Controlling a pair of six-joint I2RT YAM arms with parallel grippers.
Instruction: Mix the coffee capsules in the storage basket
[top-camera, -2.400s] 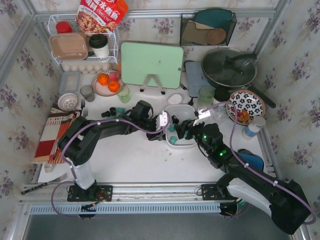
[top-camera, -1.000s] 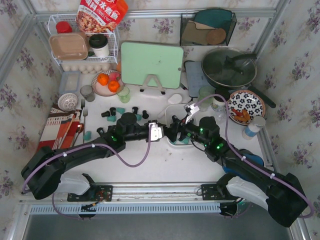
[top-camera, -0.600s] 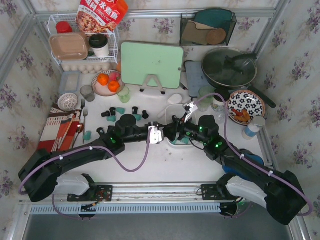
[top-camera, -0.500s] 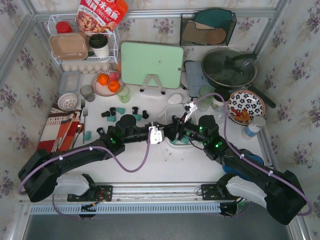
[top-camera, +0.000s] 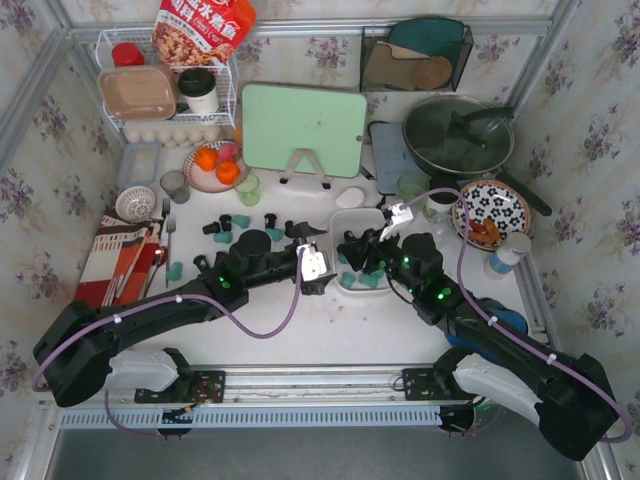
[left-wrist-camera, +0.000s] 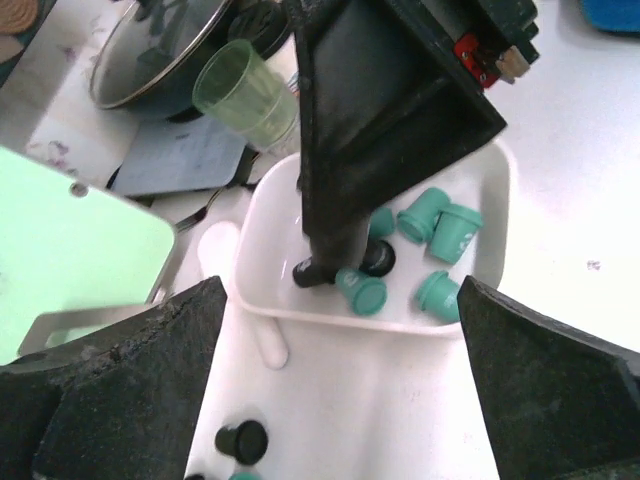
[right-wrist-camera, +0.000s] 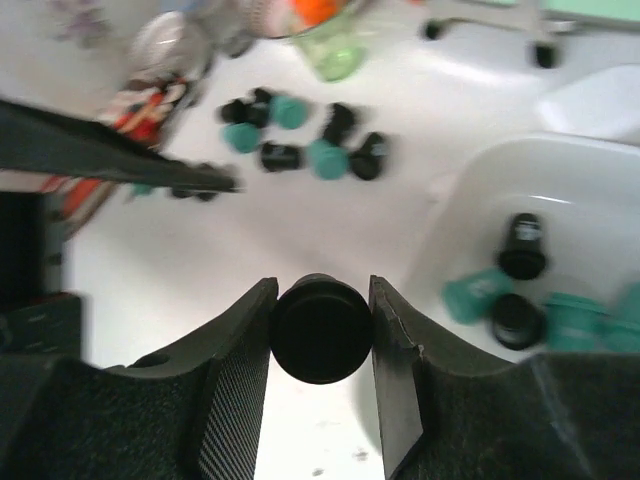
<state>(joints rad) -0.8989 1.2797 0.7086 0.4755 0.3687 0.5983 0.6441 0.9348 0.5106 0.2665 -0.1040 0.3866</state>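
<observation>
The white storage basket sits mid-table with several teal coffee capsules and black ones inside. My right gripper hovers at the basket's left edge, shut on a black capsule pinched between its pads. In the left wrist view that capsule hangs over the basket beside a teal one. My left gripper stands just left of the basket, wide open and holding nothing. More black and teal capsules lie loose on the table at the left.
A pale green cup, a pot with a glass lid and a flowered plate stand behind and right of the basket. The green cutting board is propped at the back. A striped cloth lies far left.
The left gripper has opened wide. The right gripper has closed on the black capsule and shifted a little right and back over the basket, uncovering the capsules in it.
</observation>
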